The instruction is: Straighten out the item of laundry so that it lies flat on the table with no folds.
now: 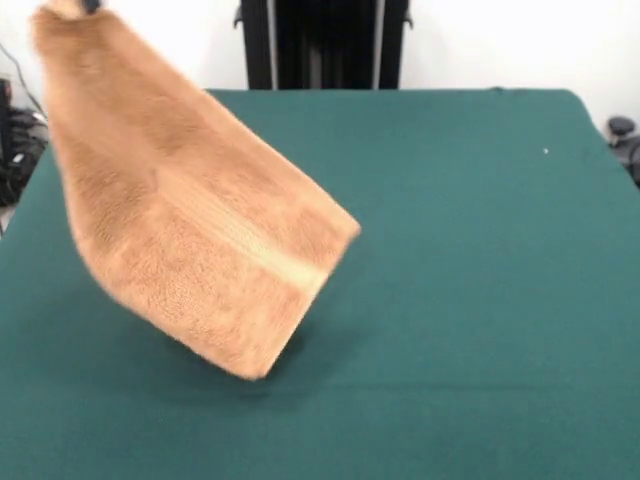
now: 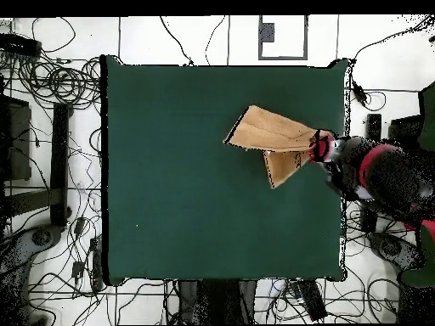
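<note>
The tan-orange towel (image 1: 190, 220) hangs in the air over the left part of the green table (image 1: 480, 300), held by its top corner at the picture's upper left. It slants down to the right, and its lowest corner is close to the cloth above its shadow. A woven band runs slantwise across its middle. Only a dark tip of my gripper (image 1: 90, 5) shows there. In the overhead view the towel (image 2: 272, 136) stretches inward from the table's (image 2: 187, 187) right edge, and my gripper (image 2: 321, 146) is shut on its right end.
The black pedestal (image 1: 322, 45) stands at the table's far side. My red and black arm (image 2: 382, 174) reaches in from beyond the right edge in the overhead view. Cables (image 2: 51, 85) lie on the floor around the table. A small white speck (image 1: 545, 151) lies far right.
</note>
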Controlling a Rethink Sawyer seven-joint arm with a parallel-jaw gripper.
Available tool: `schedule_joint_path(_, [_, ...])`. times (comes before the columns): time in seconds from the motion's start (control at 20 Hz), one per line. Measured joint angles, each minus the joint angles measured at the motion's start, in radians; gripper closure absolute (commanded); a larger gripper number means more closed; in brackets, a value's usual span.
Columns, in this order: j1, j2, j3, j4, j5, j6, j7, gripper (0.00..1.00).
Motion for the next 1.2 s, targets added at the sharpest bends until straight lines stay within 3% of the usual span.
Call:
schedule_joint_path(0.05, [-0.071, 0.043, 0.045, 0.006, -0.015, -0.032, -0.01, 1.0])
schedule_joint_path(0.4, [-0.189, 0.201, 0.14, 0.005, -0.098, -0.055, -0.071, 1.0])
schedule_joint_path(0.65, [-0.189, 0.254, 0.191, 0.008, -0.138, -0.055, -0.087, 1.0])
schedule_joint_path(1.2, [-0.133, 0.225, 0.278, 0.01, -0.166, -0.054, -0.087, 1.0])
